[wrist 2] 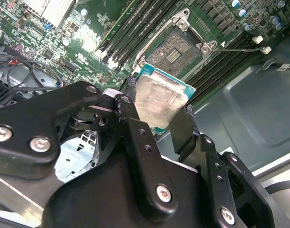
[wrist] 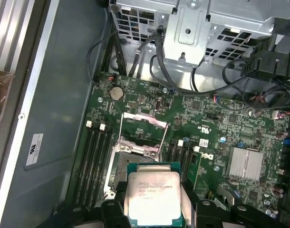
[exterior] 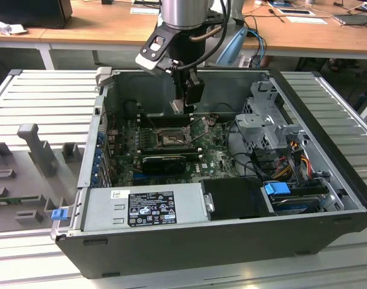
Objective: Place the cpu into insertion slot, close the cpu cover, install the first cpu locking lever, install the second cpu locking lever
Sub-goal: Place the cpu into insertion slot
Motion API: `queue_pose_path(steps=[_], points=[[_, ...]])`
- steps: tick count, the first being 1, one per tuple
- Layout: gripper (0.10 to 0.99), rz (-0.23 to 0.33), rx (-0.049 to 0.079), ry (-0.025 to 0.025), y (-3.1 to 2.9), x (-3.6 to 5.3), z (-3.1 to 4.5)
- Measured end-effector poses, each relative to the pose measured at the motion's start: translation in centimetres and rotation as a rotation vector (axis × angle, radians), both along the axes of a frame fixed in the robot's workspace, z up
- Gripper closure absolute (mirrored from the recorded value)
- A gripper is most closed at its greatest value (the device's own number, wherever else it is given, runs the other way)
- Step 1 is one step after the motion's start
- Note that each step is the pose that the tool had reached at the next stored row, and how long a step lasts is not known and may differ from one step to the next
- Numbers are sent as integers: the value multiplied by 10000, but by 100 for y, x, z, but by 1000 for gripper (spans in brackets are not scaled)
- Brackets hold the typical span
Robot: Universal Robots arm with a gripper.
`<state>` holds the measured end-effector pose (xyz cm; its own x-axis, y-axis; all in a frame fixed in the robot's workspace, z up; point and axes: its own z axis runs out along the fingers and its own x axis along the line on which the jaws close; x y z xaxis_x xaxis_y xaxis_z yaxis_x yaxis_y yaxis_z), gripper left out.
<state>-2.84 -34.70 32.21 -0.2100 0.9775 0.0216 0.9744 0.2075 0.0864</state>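
Observation:
My gripper [exterior: 185, 103] hangs inside the open computer case, above the motherboard, shut on the cpu [wrist 2: 158, 100]. The chip's silver face with teal edges sits between the two black fingers [wrist 2: 135, 128] in both wrist views, and its printed face [wrist: 153, 197] is seen in the first wrist view. The insertion slot [wrist 2: 176, 51] lies bare on the green board just beyond the chip, its grey pin field exposed. In the exterior view the insertion slot [exterior: 169, 139] is a short way below and in front of the gripper. The cpu cover [wrist: 144, 122] is flipped open beside the slot. Two thin wire levers [wrist: 120, 130] stand raised.
Black memory slots [wrist: 95, 161] flank the socket on both sides. A silver drive cage [exterior: 265, 117] with loose cables fills the case toward the exterior view's right. A power supply [exterior: 144, 208] sits along the case's near wall. A memory module stands in front of the socket.

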Motion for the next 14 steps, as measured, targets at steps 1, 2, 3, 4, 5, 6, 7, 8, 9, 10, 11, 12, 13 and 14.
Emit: queue_pose_path(steps=[1,2,3,4,5,6,7,8,9,10,11,12,13,14], points=[[561,-51,0,0,0,0,-2],[561,-80,-1,0,0,0,-3],[561,-104,0,0,0,-1,-4],[561,-129,-1,0,0,0,-4],[561,-150,-1,0,0,0,-5],[561,-165,0,0,0,0,-5],[561,-197,0,0,0,0,-6],[561,-231,0,0,0,0,-7],[561,-264,-1,0,0,0,-8],[561,-293,0,0,0,0,-10],[561,-310,-1,0,0,0,-10],[561,-335,0,0,0,0,-11],[561,-360,0,-1,0,0,-13],[561,-398,0,-1,0,0,-14]])
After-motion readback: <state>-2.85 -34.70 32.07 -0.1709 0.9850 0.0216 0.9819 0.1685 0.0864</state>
